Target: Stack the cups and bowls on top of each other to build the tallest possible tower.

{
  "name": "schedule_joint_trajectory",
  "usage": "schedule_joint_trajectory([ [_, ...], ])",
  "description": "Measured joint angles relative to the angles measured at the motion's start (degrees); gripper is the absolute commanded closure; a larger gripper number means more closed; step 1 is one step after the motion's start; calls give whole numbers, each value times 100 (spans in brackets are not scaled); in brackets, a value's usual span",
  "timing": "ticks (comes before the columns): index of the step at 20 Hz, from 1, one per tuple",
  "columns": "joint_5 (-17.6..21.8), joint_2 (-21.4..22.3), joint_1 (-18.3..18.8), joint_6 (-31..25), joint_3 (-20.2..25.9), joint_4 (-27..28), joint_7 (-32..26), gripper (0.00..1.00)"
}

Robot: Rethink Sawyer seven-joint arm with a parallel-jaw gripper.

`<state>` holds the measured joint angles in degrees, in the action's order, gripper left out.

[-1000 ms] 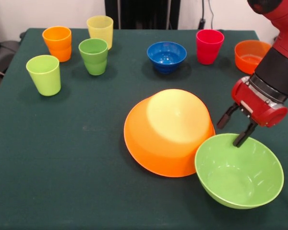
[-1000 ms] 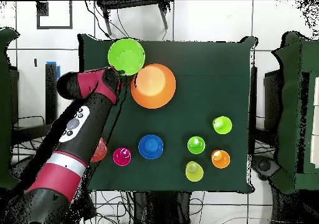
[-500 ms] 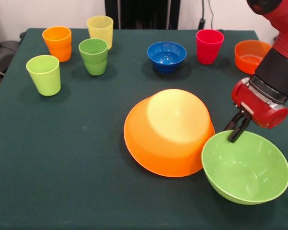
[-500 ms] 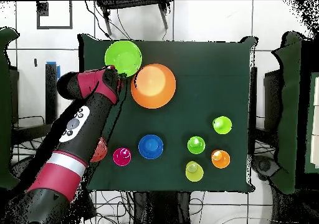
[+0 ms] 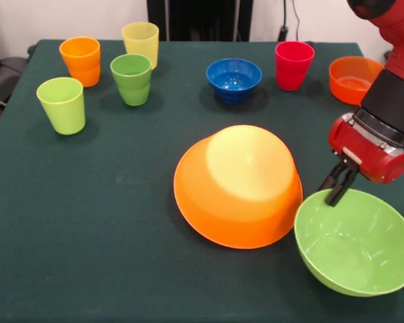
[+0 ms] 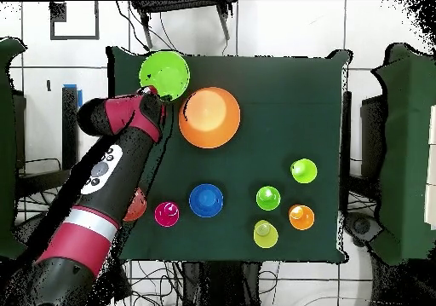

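Note:
A very large orange bowl (image 5: 239, 185) lies upside down in the middle of the table. To its right, near the front edge, the light green bowl (image 5: 357, 245) sits open side up, just apart from the orange one. My gripper (image 5: 339, 190) is shut on the green bowl's far rim. Seen from overhead, the green bowl (image 6: 163, 72) lies at the table's far left corner with the gripper (image 6: 153, 95) at its edge. Orange (image 5: 81, 60), pale yellow (image 5: 141, 42), green (image 5: 132, 78), lime (image 5: 62, 104) and red-pink (image 5: 293, 64) cups stand upright along the back.
A small blue bowl (image 5: 233, 79) and a small red-orange bowl (image 5: 351, 79) sit open side up in the back row. The green bowl overhangs close to the table's right and front edges. Dark green cloth (image 5: 101, 222) covers the table.
The fingers closed on the green bowl's rim. The gripper then shifted right in the front view, carrying the bowl away from the orange bowl toward the table corner.

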<state>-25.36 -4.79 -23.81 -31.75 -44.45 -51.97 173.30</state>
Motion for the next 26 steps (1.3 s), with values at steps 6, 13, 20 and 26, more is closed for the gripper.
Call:
schedule_joint_trajectory([
  [6,1,173,-1,-43,83,-30,0,100],
  [13,4,698,6,-536,191,-180,0,100],
  [20,104,1407,68,-1418,236,-199,-1,100],
  [26,388,1956,285,-1674,305,-203,-50,100],
])
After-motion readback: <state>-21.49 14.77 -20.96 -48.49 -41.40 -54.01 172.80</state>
